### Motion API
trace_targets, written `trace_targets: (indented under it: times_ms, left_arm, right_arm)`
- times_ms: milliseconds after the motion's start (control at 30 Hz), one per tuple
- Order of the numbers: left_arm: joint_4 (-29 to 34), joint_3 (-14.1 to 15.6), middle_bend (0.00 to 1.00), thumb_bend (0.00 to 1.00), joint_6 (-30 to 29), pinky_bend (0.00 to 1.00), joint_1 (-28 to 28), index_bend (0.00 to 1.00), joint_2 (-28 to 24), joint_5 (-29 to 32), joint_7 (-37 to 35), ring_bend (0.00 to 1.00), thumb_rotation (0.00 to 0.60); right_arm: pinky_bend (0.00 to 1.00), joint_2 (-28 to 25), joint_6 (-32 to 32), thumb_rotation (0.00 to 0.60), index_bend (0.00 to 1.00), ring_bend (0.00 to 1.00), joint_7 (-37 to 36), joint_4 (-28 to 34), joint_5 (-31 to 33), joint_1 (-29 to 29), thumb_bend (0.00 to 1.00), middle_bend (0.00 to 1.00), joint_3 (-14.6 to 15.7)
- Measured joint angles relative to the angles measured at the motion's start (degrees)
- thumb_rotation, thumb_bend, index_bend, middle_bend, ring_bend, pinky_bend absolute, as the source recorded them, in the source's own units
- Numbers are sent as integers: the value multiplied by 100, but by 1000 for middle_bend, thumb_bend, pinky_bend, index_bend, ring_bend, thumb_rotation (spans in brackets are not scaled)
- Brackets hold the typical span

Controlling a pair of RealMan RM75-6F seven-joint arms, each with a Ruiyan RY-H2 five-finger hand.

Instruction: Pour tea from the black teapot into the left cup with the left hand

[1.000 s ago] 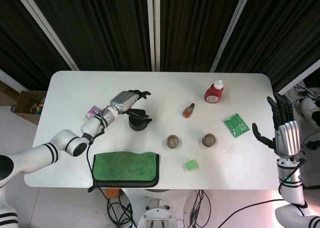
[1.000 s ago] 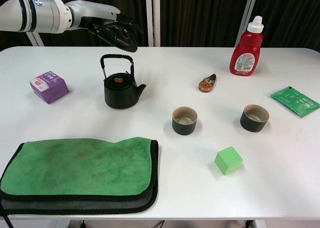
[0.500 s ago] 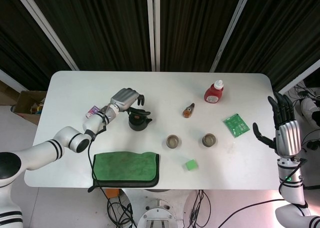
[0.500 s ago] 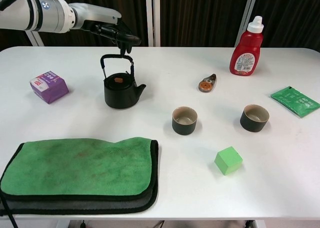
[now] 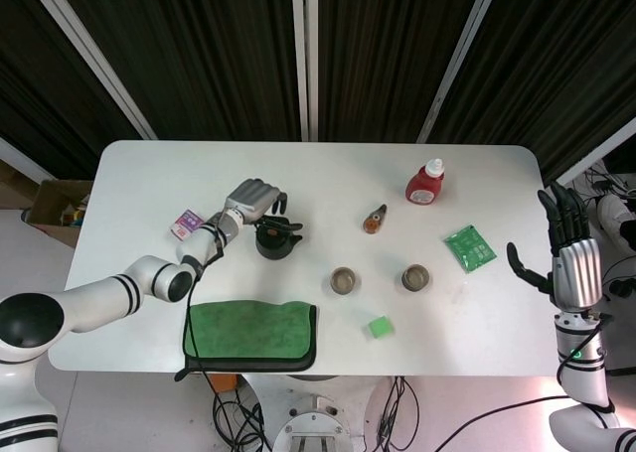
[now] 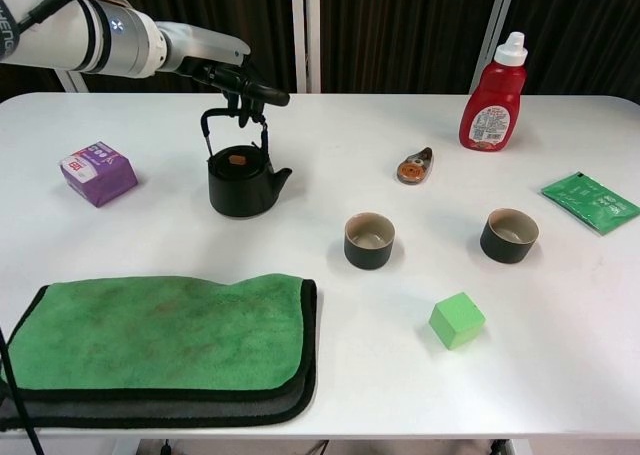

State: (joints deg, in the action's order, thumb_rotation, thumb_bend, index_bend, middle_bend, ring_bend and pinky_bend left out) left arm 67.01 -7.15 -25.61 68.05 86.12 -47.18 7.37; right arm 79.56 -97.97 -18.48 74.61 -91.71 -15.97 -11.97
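The black teapot [image 6: 240,183] [image 5: 273,241] stands on the white table [image 6: 330,135] with its hoop handle [image 6: 213,121] upright. My left hand [image 6: 232,79] [image 5: 255,196] hovers right over that handle, palm down, fingers spread and dipping around its top bar; no firm grip shows. The left cup [image 6: 369,240] [image 5: 344,280] sits to the right of the teapot and nearer the front, the right cup [image 6: 509,235] [image 5: 415,277] further right. My right hand [image 5: 569,264] is raised off the table's right edge, fingers spread, holding nothing.
A folded green cloth [image 6: 160,333] lies at the front left and a purple box [image 6: 97,172] left of the teapot. A red sauce bottle [image 6: 494,97], a small brown object [image 6: 414,166], a green packet [image 6: 590,201] and a green cube [image 6: 457,320] are scattered to the right.
My left hand has come down from above and behind the teapot onto its handle, fingers now dipping around the top bar. The teapot and right hand stay put.
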Motion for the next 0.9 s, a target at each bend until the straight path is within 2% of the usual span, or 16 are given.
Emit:
trace_targets:
  times_ms: [167, 367, 900]
  left_arm:
    - [198, 196, 452, 35, -107, 216, 195, 447, -52, 809, 302, 397, 98]
    - [577, 430, 456, 35, -223, 215, 424, 452, -196, 1477, 543, 408, 99]
    - [556, 607, 493, 36, 92, 213, 663, 490, -251, 1747, 355, 457, 98]
  right_arm:
    - [0, 1, -6, 600, 0, 0, -27, -26, -5, -1, 362, 0, -2]
    - [0, 4, 12, 600, 0, 0, -51, -56, 7, -12, 361, 0, -11]
    - [0, -2, 26, 600, 0, 0, -41, -36, -1, -10, 361, 0, 10]
